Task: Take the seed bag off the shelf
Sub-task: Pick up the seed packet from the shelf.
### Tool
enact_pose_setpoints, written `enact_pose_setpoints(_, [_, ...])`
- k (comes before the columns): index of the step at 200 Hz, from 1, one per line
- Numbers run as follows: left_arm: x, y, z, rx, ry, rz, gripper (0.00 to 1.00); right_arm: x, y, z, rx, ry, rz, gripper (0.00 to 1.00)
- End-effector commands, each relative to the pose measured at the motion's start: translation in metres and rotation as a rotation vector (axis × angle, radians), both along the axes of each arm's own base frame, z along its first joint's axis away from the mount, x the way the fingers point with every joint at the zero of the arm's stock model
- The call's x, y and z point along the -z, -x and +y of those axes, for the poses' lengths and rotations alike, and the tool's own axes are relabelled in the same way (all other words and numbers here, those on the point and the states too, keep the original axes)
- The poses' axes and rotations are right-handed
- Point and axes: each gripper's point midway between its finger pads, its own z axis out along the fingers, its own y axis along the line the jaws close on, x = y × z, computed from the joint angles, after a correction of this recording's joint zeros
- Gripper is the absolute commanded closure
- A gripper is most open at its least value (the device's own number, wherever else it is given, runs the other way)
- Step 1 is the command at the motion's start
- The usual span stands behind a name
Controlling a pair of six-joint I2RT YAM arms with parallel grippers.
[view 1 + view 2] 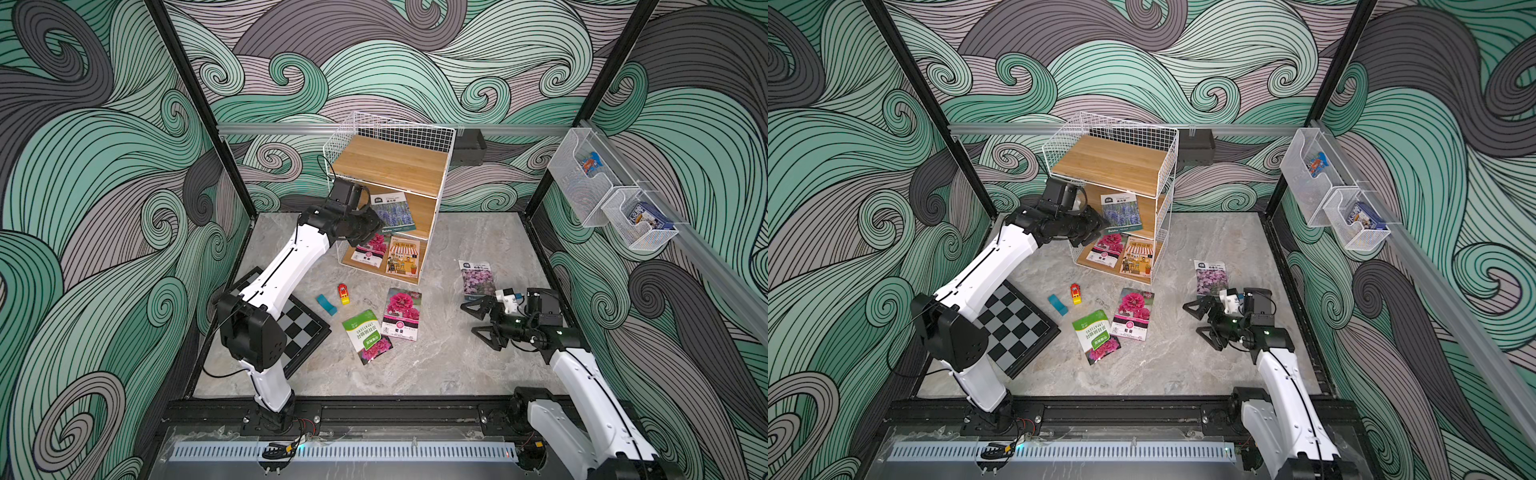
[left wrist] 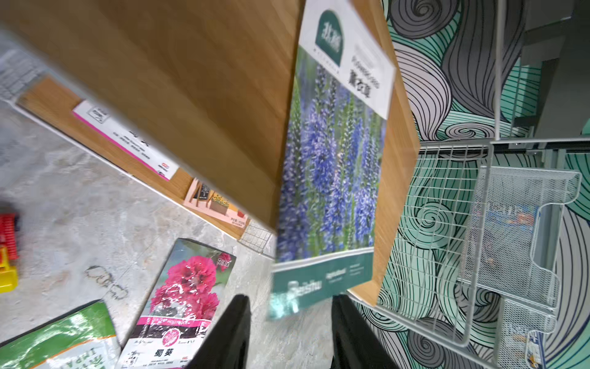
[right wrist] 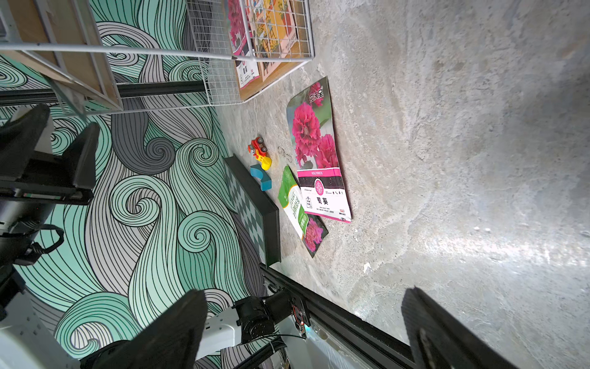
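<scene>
Walls (image 1: 415, 62): swirling teal-grey wave pattern. Floor (image 1: 457, 365): grey marbled, glare patch (image 3: 510, 252). Black posts (image 1: 201, 108) at far corners; silver rail (image 1: 282, 128) across far side.

Wooden shelf (image 1: 390, 164) (glossy seed bag (image 2: 329, 166))

seed bag (image 1: 392, 212) on shelf (image 1: 390, 164), middle board, chessboard (image 1: 301, 328) left

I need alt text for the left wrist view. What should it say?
A purple-flower seed bag lies on a wooden board of the shelf, its lower edge sticking out between the left gripper's open black fingers.
</scene>
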Motion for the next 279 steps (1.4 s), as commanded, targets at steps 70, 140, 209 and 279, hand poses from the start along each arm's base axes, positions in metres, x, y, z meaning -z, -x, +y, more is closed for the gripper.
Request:
enact_pose_setpoints(70, [0.017,-0.004,0.007,-0.061,0.055,0.011,0.45,0.007,0.011,0.001,0.025,-0.027,0.024,0.01])
enact_pose_setpoints(140, [0.009,-0.020,0.004,-0.083,0.064,-0.027,0.44,0.008,0.012,0.001,0.035,-0.024,0.025,0.01])
enact_pose_setpoints(209, [-0.015,-0.020,0.009,-0.121,0.102,-0.092,0.44,0.011,0.009,-0.001,0.035,-0.005,0.034,0.01])
enact_pose_setpoints(279, [-0.007,-0.043,-0.013,-0.099,0.163,-0.082,0.43,0.009,0.004,-0.002,0.031,0.007,0.032,0.01])
